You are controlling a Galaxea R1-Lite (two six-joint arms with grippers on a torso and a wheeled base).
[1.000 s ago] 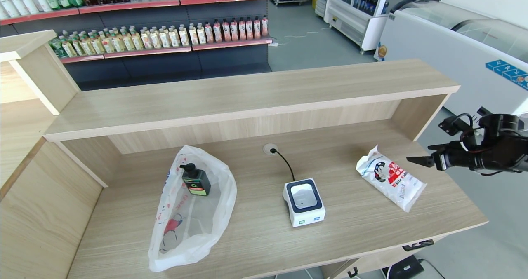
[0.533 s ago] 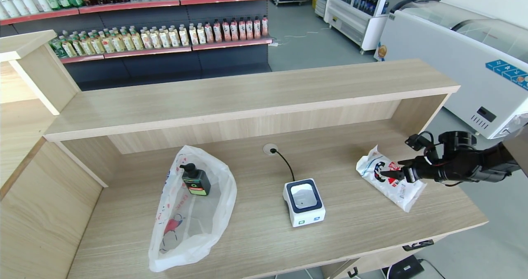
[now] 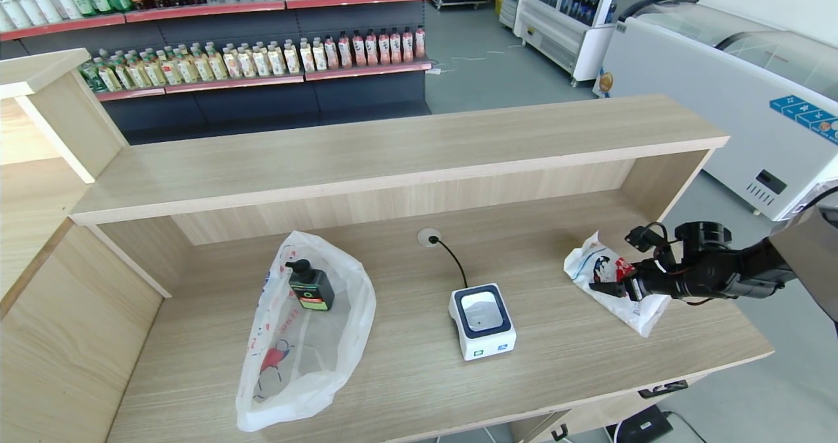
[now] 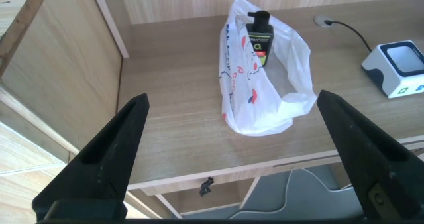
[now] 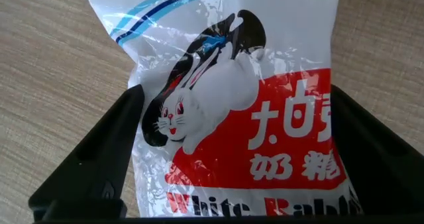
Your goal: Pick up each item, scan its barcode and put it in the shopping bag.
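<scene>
- The right gripper (image 3: 605, 286) sits low over the white candy bag (image 3: 640, 309) at the right end of the wooden counter (image 3: 406, 384). Its fingers are spread, one to each side of the packet.
- The right wrist view brings that in close. Black fingers (image 5: 93, 164) flank the crinkled wrapper, with a cartoon rabbit and a red panel between them. Whether the pads touch the plastic cannot be told.
- The head view sets the wider scene. A barcode scanner (image 3: 482, 320) stands mid-counter, well apart from the candy bag, and its black cable (image 3: 452, 254) runs to a port on the far side.
- Left of the scanner lies the shopping bag (image 3: 308, 351), mouth open, with a dark pump bottle (image 3: 310, 287) resting inside at its far end.
- The left wrist view takes in the left gripper (image 4: 232, 98), fingers wide apart and holding nothing, off the near left side of the counter. The shopping bag, the bottle and the scanner lie beyond it.
</scene>
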